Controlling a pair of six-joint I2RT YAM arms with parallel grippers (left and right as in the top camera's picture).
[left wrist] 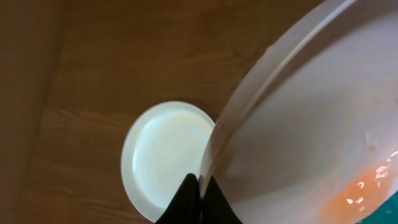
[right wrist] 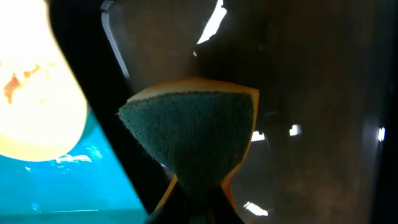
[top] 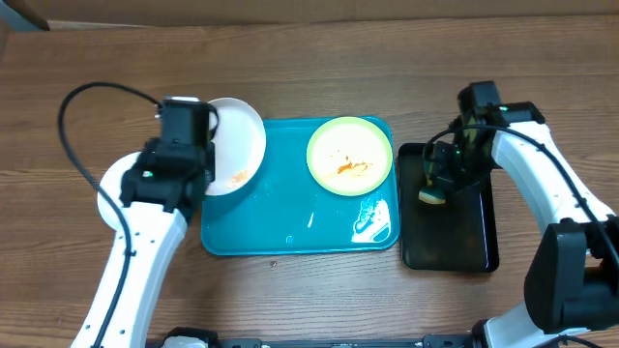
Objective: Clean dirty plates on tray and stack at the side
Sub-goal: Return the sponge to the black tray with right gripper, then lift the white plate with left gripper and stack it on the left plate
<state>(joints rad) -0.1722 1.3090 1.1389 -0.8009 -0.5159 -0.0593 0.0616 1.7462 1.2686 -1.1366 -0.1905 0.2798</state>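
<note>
My left gripper (top: 209, 143) is shut on the rim of a white plate (top: 238, 145) and holds it tilted above the left edge of the turquoise tray (top: 280, 222). In the left wrist view the fingertips (left wrist: 189, 190) pinch that plate (left wrist: 311, 118), which has an orange smear low on its face. A second white plate (left wrist: 163, 155) lies flat on the table below, clean, partly hidden under my left arm in the overhead view (top: 109, 188). A yellow-green plate (top: 349, 155) with orange sauce sits at the tray's back right. My right gripper (top: 437, 184) is shut on a green-and-yellow sponge (right wrist: 193, 134).
A black tray (top: 464, 232) lies right of the turquoise tray, and the sponge hangs over its left part. Water drops glisten on the turquoise tray's front right (top: 372, 220). Wooden table surrounds both trays.
</note>
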